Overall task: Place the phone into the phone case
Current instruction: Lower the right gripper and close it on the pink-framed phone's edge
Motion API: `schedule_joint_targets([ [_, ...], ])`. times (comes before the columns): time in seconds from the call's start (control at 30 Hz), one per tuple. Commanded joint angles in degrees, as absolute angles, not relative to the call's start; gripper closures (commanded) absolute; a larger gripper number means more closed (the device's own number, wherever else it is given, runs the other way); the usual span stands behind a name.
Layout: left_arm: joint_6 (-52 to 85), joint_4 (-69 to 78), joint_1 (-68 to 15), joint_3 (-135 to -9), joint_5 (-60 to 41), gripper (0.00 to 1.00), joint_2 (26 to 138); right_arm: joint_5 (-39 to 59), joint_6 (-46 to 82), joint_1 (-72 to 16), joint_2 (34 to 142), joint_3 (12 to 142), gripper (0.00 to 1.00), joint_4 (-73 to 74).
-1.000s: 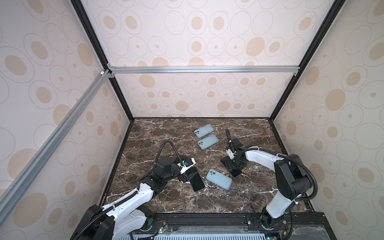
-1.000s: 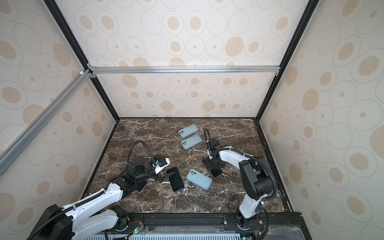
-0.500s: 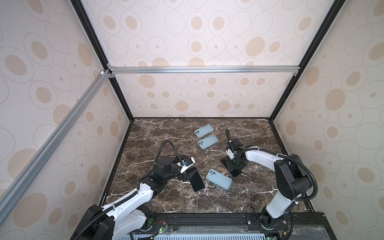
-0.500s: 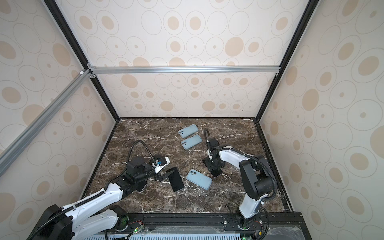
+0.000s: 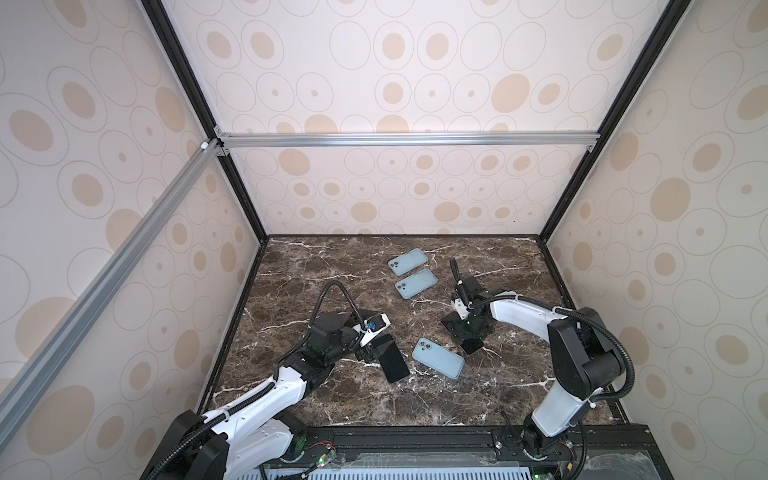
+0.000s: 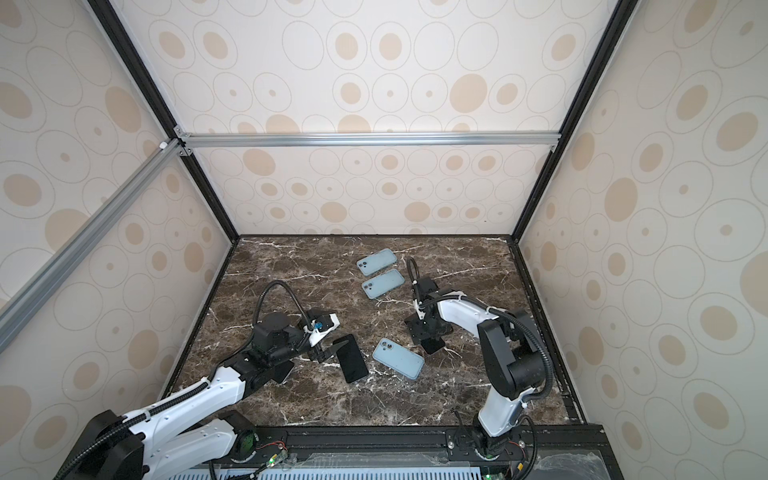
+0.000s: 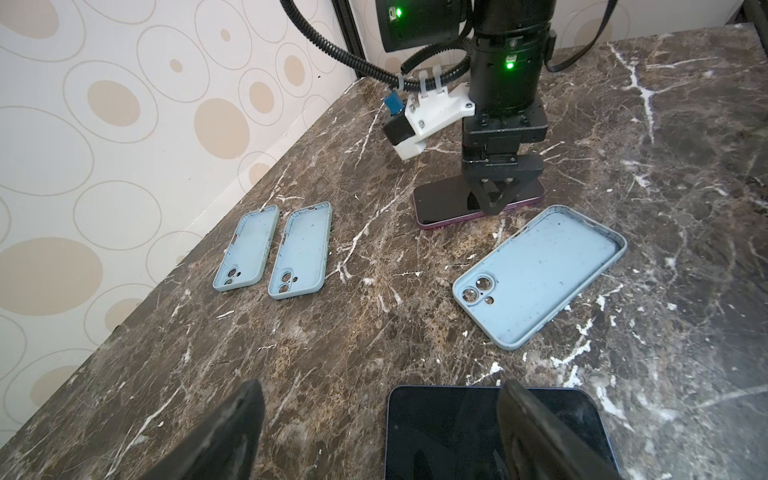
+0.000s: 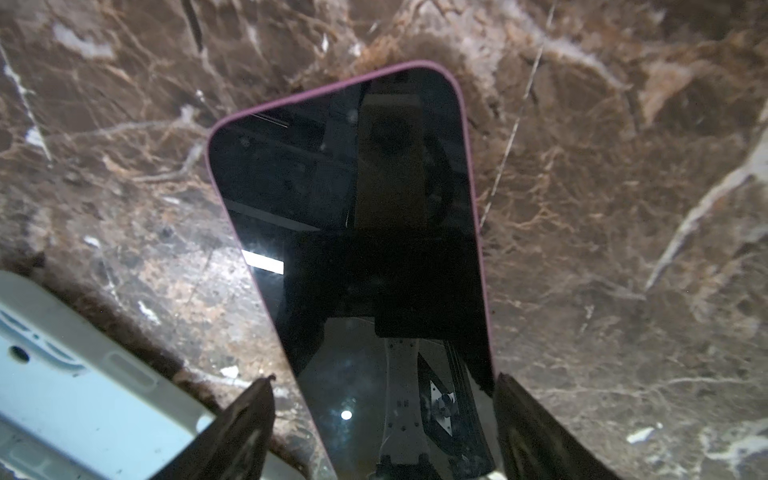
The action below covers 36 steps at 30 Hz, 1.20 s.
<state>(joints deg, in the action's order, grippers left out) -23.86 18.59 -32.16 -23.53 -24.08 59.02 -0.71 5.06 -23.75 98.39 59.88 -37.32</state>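
Observation:
Three phones lie screen up on the marble floor. A purple-edged phone (image 8: 353, 208) sits under my right gripper (image 8: 382, 386), which is open with a finger on each side of the phone's long edges (image 5: 467, 337). A black phone (image 5: 390, 358) lies by my left gripper (image 7: 380, 395), also open, with one finger (image 7: 523, 415) over the screen (image 7: 449, 432) and the other over bare marble. A light blue phone case (image 5: 437, 358) lies open side up between these two phones (image 7: 540, 274).
Two more light blue cases (image 5: 407, 262) (image 5: 416, 284) lie side by side toward the back wall, also in the left wrist view (image 7: 249, 249) (image 7: 301, 249). Patterned walls with black frame posts close in the floor on three sides.

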Motion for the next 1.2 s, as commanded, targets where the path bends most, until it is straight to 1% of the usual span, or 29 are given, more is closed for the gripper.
schedule_joint_targets([
  [0.0, -25.47, 18.52, -32.53, -25.31, -24.28, 0.13, 58.12, -2.45, 3.33, -24.17, 99.73, 61.28, 0.12, -39.80],
  [0.17, -25.49, 18.43, -32.51, -25.32, -24.34, 0.13, 58.16, -2.20, 2.76, -24.41, 101.26, 61.47, 0.10, -39.73],
  [0.37, -25.49, 18.50, -32.47, -25.31, -24.29, 0.13, 58.27, -1.87, 1.89, -24.94, 103.81, 61.87, 0.12, -39.73],
  [0.57, -25.49, 18.52, -32.50, -25.29, -24.17, 0.12, 58.11, -1.56, 2.07, -25.67, 105.12, 62.06, 0.23, -39.70],
  [0.8, -25.12, 18.73, -32.46, -25.39, -23.59, 0.13, 58.16, -2.00, 2.46, -25.77, 104.20, 61.37, 0.37, -38.38],
  [0.93, -24.75, 18.90, -32.50, -25.53, -22.72, 0.13, 57.85, -2.20, 2.38, -25.77, 102.30, 60.84, 0.42, -37.26],
  [1.17, -19.39, 19.27, -32.50, -27.60, -20.13, 0.10, 57.22, -1.77, 2.18, -25.80, 95.72, 57.64, 0.46, -32.81],
])
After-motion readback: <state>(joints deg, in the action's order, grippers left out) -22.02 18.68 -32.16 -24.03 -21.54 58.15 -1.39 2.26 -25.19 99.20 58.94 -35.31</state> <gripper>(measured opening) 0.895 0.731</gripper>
